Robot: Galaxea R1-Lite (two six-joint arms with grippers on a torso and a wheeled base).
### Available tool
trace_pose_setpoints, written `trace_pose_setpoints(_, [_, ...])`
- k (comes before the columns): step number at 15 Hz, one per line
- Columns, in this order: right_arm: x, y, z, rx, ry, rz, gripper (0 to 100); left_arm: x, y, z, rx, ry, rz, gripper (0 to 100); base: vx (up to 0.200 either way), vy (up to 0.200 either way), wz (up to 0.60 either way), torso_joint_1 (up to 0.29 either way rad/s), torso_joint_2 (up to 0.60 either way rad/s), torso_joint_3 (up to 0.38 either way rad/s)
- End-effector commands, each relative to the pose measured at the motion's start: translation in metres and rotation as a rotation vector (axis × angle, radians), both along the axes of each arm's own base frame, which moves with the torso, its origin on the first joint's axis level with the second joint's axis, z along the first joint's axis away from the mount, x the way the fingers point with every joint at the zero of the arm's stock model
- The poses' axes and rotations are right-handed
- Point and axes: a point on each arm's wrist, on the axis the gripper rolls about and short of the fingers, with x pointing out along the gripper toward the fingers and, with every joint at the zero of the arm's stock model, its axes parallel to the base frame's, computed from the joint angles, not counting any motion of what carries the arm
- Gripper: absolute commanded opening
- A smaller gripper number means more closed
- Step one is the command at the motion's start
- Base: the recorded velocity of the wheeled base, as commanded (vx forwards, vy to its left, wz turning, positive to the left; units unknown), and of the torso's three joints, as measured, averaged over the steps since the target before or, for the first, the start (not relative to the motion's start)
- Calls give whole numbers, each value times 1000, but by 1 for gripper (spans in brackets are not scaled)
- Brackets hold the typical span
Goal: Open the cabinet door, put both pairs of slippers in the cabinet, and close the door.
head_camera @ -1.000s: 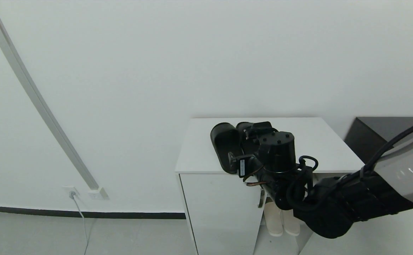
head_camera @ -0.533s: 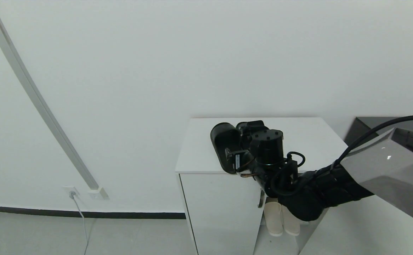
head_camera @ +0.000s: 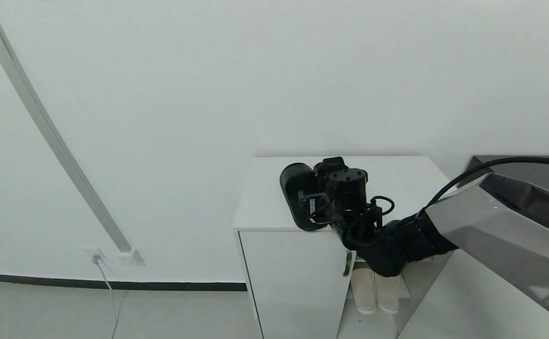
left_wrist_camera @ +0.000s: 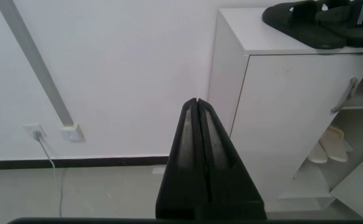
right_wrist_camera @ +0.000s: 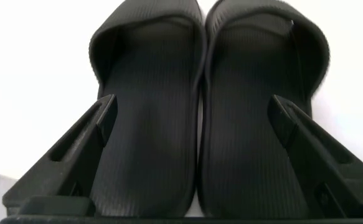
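Our left gripper (left_wrist_camera: 197, 109) is pressed shut on nothing. Our right gripper (right_wrist_camera: 192, 104) gapes wide and empty. The pair of black ribbed rubber slippers (right_wrist_camera: 200, 146) lies between its fingers atop the white cabinet (head_camera: 274, 207) — closing off-centre, we judge, could pinch one slipper and drop the other.

A grey wall strip (head_camera: 53, 136) slants down to a socket (head_camera: 96, 256) with a plugged cable (head_camera: 109, 292), well left of the right gripper (right_wrist_camera: 197, 149).

Matt, finely ribbed, rubbery-looking black slippers (right_wrist_camera: 150, 137). Smooth matt white board on the cabinet (head_camera: 293, 278); dull metal-looking handle (left_wrist_camera: 345, 95). At five o'clock from these, pale slippers (head_camera: 364, 294), smooth and foam-like.
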Motion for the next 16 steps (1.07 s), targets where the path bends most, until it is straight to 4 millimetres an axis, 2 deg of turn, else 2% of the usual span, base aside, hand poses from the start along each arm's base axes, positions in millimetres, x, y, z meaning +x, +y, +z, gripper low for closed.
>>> trace_pose_setpoints(1, [10,2,-8,-5,5,-11,100,0,0,0,1,1,1,0,0,0,0,0,0,0])
trace_pose_setpoints(11, [26,2,-10,4,-15,-29,100,0,0,0,1,1,-1,0,0,0,0,0,0,0])
trace_pose_setpoints(16, [42,2,-9,12,-46,-34,100,0,0,0,-1,1,-1,0,0,0,0,0,0,0])
